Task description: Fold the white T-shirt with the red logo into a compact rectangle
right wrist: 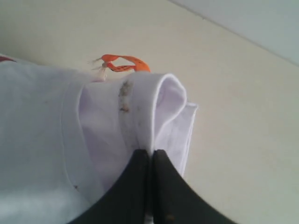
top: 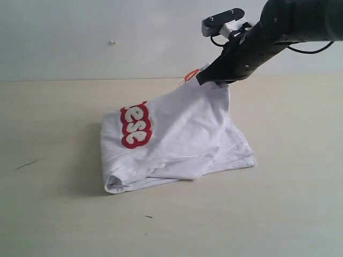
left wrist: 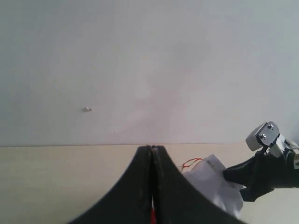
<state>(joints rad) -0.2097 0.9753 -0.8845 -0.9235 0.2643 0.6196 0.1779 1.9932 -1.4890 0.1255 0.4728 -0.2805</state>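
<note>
Right wrist view shows our right pincer (right wrist: pixel 150 156) clamped on the collar edge of the white T-shirt with the red logo (right wrist: pixel 51 140), orange tag (right wrist: pixel 122 62) just beyond its tips; we judge the cloth draping below is raised for folding. Our left pincer (left wrist: pixel 151 156) is closed, well apart.

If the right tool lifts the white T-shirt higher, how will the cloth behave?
Probably floppy: the white T-shirt sags in folds below the right tool. Likely light, since one pinched edge holds part of it up. The folded layers may slide apart.
</note>
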